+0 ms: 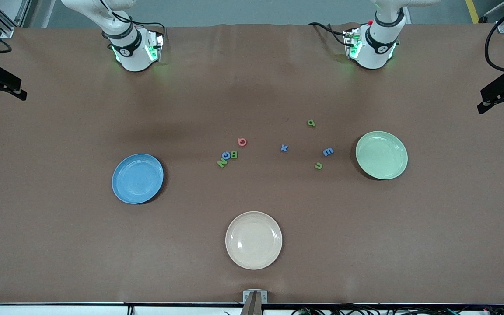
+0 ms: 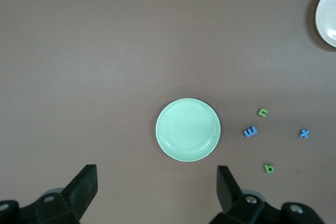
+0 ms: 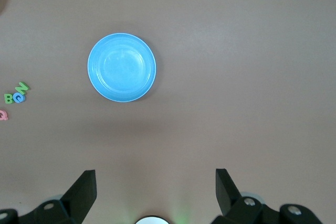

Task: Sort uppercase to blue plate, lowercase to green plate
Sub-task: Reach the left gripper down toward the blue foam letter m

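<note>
Uppercase (image 1: 228, 156) on table, well apart from open right gripper (image 3: 156, 192)

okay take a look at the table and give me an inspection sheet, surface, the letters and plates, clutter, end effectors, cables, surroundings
Surface: brown table, flat.
Job's things: blue plate toward the right arm's end and green plate toward the left arm's end, neither holding a letter. Capitals N, O, B clustered; Q just farther from the front camera. Lowercase x, m, u, q loose nearer the green plate.
Clutter: beige plate, nearest the front camera.
End effectors: left end effector open, over bare table by the green plate; right end effector open, over bare table by the blue plate; both arms wait.
Cables: black cables at the table edges.
Surroundings: side camera mounts.
</note>
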Tool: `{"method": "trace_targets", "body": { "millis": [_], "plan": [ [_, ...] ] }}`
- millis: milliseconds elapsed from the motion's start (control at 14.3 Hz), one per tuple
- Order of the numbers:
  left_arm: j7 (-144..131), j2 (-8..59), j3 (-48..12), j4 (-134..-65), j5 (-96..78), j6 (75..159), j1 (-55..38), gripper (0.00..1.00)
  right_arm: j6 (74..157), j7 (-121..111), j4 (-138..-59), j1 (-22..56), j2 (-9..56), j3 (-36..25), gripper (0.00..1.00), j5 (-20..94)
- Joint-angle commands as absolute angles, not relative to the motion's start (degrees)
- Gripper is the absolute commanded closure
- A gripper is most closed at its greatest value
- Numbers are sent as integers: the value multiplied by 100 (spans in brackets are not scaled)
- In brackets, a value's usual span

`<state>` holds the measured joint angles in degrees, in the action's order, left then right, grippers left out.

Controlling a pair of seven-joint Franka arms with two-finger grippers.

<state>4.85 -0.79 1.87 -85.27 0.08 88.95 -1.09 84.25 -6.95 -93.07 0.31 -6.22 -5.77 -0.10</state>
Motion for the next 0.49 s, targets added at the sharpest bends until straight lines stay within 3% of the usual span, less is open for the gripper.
{"method": "trace_targets", "body": {
  "millis": [0,419],
  "plan": [
    [615,-140,211,-8534,-123,8816,-62,0,8525,-642,-9623,-53,-809,-519,0,-62],
    [554,-71,211,-8543,-123,8807,-26,0,8552,-659,-9642,-149,-800,-527,0,-62]
  ]
}}
